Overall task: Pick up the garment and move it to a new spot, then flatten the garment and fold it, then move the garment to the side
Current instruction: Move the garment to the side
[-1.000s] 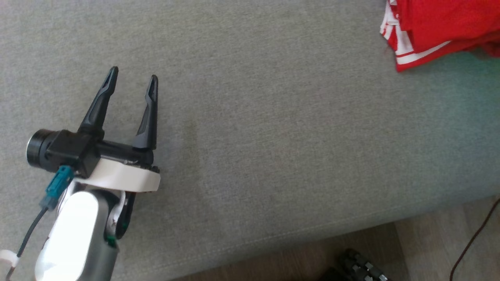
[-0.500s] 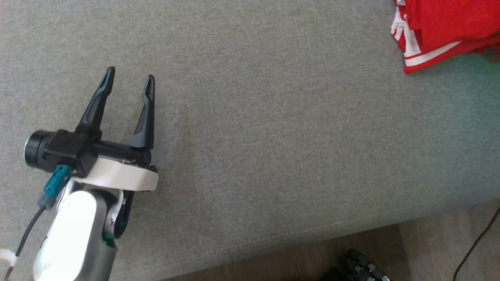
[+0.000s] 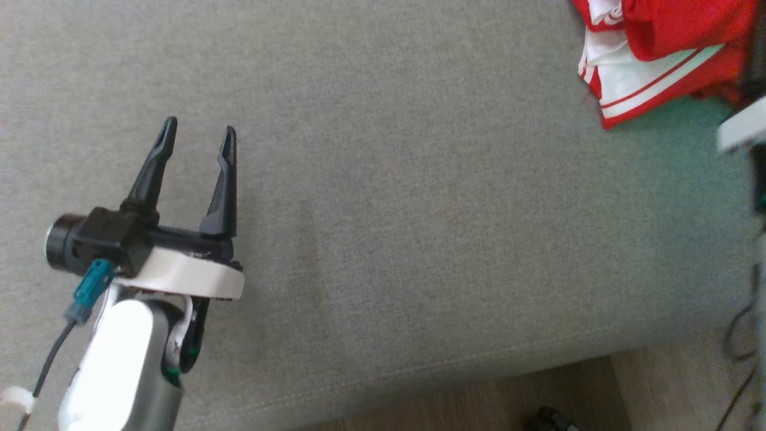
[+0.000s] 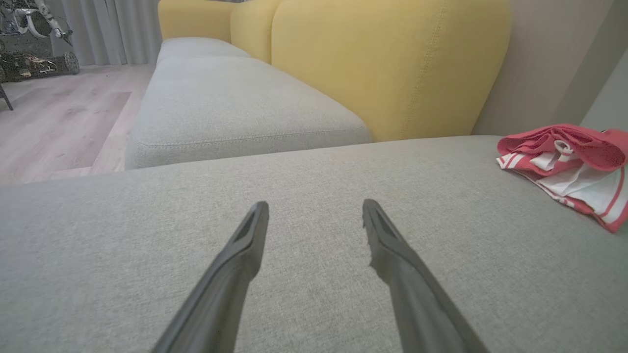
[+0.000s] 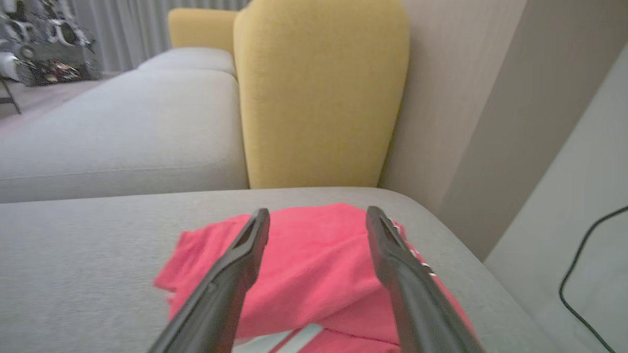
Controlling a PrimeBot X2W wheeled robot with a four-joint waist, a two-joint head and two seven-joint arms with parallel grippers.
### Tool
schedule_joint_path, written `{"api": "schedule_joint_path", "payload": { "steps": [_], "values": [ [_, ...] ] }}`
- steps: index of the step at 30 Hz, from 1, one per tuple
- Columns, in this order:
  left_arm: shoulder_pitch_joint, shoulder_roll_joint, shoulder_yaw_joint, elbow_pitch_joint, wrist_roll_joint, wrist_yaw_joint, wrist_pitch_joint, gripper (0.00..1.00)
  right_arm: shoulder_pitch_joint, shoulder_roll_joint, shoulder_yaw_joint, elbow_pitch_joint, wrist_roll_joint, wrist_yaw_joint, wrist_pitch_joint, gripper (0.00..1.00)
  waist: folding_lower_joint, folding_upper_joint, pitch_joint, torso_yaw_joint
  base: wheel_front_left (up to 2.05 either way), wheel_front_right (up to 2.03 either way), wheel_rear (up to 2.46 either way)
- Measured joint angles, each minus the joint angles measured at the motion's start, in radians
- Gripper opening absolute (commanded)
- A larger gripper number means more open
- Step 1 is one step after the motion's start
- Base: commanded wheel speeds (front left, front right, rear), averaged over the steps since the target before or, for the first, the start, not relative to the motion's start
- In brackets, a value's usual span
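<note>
My left gripper [image 3: 199,129] hangs spread wide and empty over the bare grey seat cushion [image 3: 419,239], well apart from the red-and-white garment [image 3: 658,54], which is bunched near the cushion's right end. My right gripper [image 5: 319,215] stands wide open over that garment, gripping nothing. Red cloth shows between its fingers.
</note>
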Motion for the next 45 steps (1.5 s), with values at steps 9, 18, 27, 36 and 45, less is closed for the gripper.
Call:
{"api": "schedule_joint_path", "payload": {
  "steps": [9, 18, 27, 36, 45],
  "values": [
    [0.061, -0.019, 0.022, 0.032, -0.038, 0.021, -0.012, 1.00, 0.292, 0.188, 0.020, -0.277, -0.029, 0.000, -0.006, 1.00, 0.0000, 0.0000, -0.105, 0.044, 0.00, 0.00, 0.00],
    [0.118, -0.019, 0.062, 0.048, -0.056, 0.043, -0.013, 1.00, 0.429, 0.236, 0.133, -0.383, -0.043, 0.000, -0.005, 1.00, -0.0001, 0.0000, -0.209, 0.112, 0.00, 0.00, 0.00],
    [0.235, -0.018, 0.053, 0.057, -0.063, 0.047, -0.014, 1.00, 0.559, 0.244, 0.142, -0.387, -0.046, 0.000, -0.014, 1.00, -0.0001, 0.0001, -0.321, 0.160, 0.00, 0.00, 0.00],
    [0.316, -0.012, 0.042, 0.058, -0.071, 0.060, -0.012, 1.00, 0.650, 0.248, 0.132, -0.405, -0.048, 0.000, -0.003, 1.00, -0.0001, 0.0001, -0.391, 0.177, 0.00, 0.00, 0.00],
    [0.337, -0.006, 0.038, 0.052, -0.072, 0.069, -0.002, 1.00, 0.676, 0.249, 0.140, -0.430, -0.060, 0.000, 0.019, 1.00, -0.0001, 0.0001, -0.416, 0.187, 0.00, 0.00, 0.00]
  ]
}}
